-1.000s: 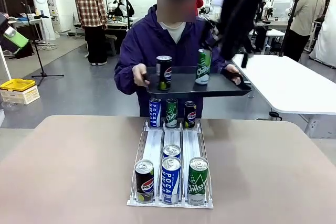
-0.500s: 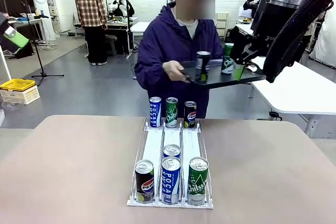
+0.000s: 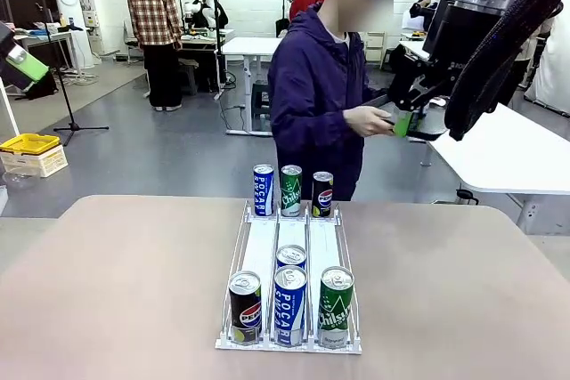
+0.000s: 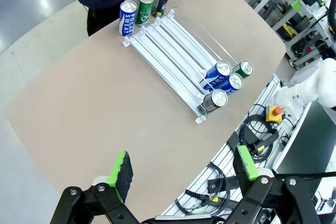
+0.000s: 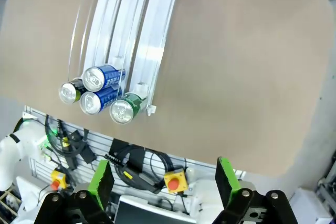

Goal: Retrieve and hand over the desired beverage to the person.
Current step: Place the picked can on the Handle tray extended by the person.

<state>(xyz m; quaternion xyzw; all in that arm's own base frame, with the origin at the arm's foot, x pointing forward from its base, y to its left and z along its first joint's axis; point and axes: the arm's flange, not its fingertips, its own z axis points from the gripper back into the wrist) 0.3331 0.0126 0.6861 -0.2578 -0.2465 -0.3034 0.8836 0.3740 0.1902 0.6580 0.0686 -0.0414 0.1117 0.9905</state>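
The person [image 3: 319, 100] stands at the far side of the table [image 3: 116, 291], turned sideways toward the robot's right, one hand [image 3: 370, 120] held out at waist height on what seems to be a dark tray, though the right arm's black body hides most of it; the rack [image 3: 292, 260] lies in the middle of the table with three cans at its far end, a blue can [image 3: 263, 190], a green can [image 3: 291, 190] and a dark can [image 3: 322, 194]; four more cans sit at its near end, a dark one, two blue ones and a green one. The left gripper [image 4: 181, 170] hangs high over the table edge with jaws wide apart and empty, the rack well beyond its fingers; the right gripper [image 5: 165, 182] is likewise spread and empty, the near-end cans well apart from its pads [image 5: 102, 180].
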